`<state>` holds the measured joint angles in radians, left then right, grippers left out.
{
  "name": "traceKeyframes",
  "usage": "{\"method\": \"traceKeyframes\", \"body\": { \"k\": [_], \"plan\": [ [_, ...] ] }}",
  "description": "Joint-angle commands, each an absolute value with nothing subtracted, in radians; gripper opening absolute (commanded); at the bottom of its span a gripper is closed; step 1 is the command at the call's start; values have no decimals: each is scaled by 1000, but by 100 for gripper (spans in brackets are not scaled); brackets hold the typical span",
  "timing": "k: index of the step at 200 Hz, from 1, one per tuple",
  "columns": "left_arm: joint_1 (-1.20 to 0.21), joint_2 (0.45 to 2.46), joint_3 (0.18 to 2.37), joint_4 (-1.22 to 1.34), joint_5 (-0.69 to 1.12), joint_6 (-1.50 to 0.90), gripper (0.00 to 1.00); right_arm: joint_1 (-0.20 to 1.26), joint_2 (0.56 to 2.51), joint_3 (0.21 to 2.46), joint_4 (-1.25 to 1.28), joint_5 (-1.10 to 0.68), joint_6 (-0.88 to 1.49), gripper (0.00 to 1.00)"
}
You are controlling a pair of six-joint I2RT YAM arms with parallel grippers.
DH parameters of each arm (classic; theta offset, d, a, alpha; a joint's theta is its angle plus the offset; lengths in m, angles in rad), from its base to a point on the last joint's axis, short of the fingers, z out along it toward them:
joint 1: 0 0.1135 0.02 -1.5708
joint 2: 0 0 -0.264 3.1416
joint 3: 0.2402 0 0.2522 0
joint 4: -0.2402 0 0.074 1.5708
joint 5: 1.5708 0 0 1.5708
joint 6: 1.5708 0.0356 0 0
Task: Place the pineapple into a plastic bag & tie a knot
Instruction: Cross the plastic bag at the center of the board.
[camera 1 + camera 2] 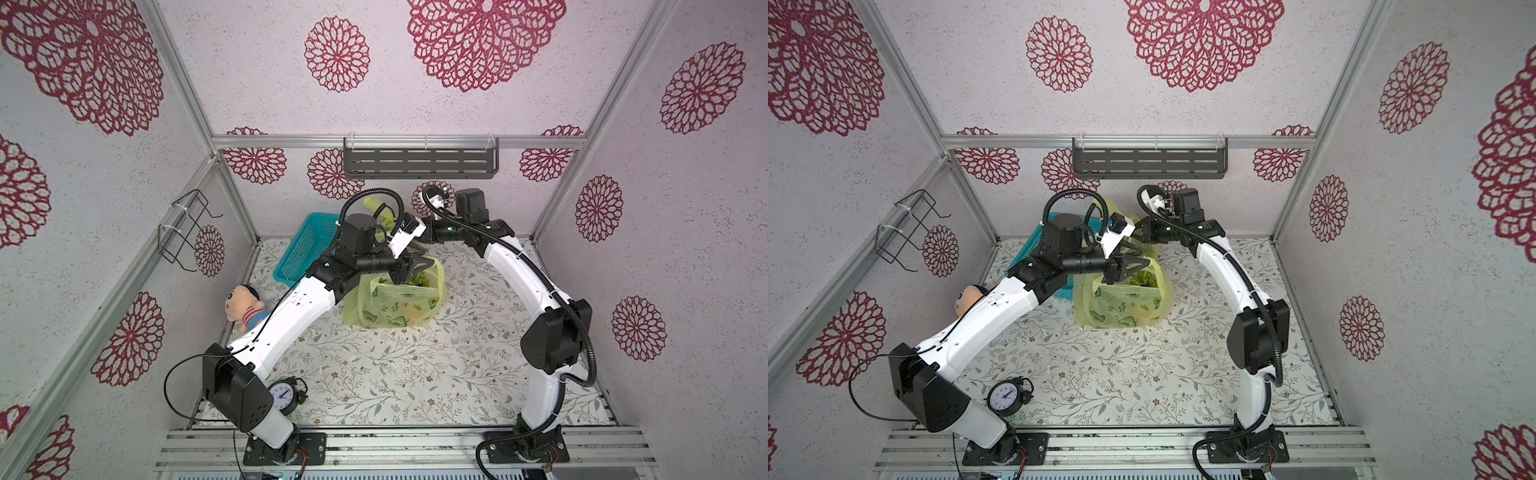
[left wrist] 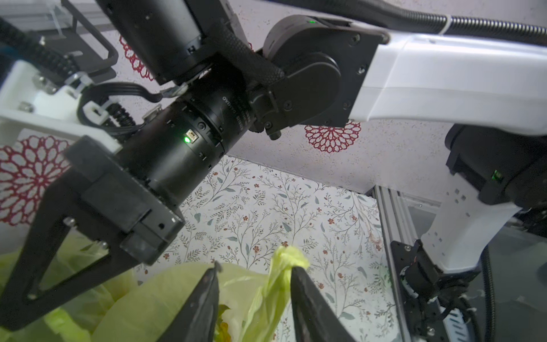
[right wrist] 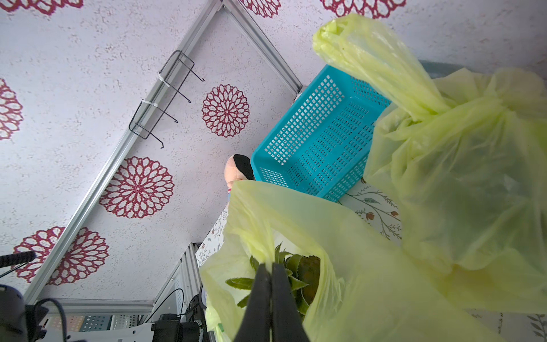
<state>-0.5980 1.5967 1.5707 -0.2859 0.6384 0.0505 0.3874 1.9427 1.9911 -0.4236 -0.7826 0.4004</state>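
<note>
At the back of the table (image 1: 415,374), just beside the basket (image 1: 297,249), the bag (image 1: 395,309) stands mouth up with both arms bent over it. The pineapple (image 3: 299,268) is inside. Its spiky crown shows down in the mouth in the right wrist view, and a patch of green shows there in both top views. The filling looks done, so I judge the knot to be the step in hand.

The bag has two handles. The tail sticking up loose on the basket side belongs to a second bag behind. One handle, a twisted strand (image 2: 285,260), rises from the mouth and lies between the fingers of the left claw (image 2: 256,268). Those fingers stand apart. The strand touches one of them and is clear of the other, so nothing is clamped there yet. Its long axis runs roughly along the fingers, with its tip poking just past them.

The right claw (image 3: 270,265) is pressed together on the bag's rim, pinching film right above the crown.

The coming move turns on that strand. It sits inside the left claw's gap, off-centre toward one finger, so the left arm is much the nearer and probably need only close. A slim, slick strand could slide out along the fingers, so a squeeze should come before any pull.
</note>
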Motion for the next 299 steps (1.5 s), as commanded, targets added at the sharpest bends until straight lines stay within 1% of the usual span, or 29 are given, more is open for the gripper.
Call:
{"method": "traceKeyframes", "body": {
  "k": [1, 13, 42, 70, 90, 117, 162, 197, 230, 258, 299],
  "plan": [
    [-607, 1598, 1591, -315, 674, 88, 20, 379, 1930, 2027, -399, -801, 383, 0],
    [-606, 1589, 1587, -319, 663, 88, 0, 373, 1928, 2027, -397, -800, 385, 0],
    [-588, 1532, 1525, -246, 557, 29, 0, 350, 1911, 2025, -397, -798, 392, 0],
    [-519, 1453, 1392, -71, 473, -139, 0, 332, 1872, 1998, -399, -789, 398, 0],
    [-473, 1428, 1344, -26, 453, -233, 0, 334, 1832, 1959, -381, -785, 431, 0],
    [-446, 1429, 1339, -35, 382, -305, 0, 338, 1756, 1867, -325, -781, 491, 0],
    [-422, 1467, 1384, -22, 393, -354, 0, 369, 1636, 1741, -249, -774, 588, 0],
    [-411, 1511, 1425, -39, 380, -388, 0, 422, 1549, 1645, -216, -746, 634, 0],
    [-408, 1525, 1427, -31, 382, -404, 0, 510, 1473, 1526, -156, -640, 645, 0],
    [-407, 1519, 1410, -18, 388, -413, 0, 575, 1454, 1416, -91, -542, 662, 0],
    [-405, 1506, 1398, -16, 388, -416, 0, 659, 1464, 1268, 89, -435, 634, 0]
  ]
}}
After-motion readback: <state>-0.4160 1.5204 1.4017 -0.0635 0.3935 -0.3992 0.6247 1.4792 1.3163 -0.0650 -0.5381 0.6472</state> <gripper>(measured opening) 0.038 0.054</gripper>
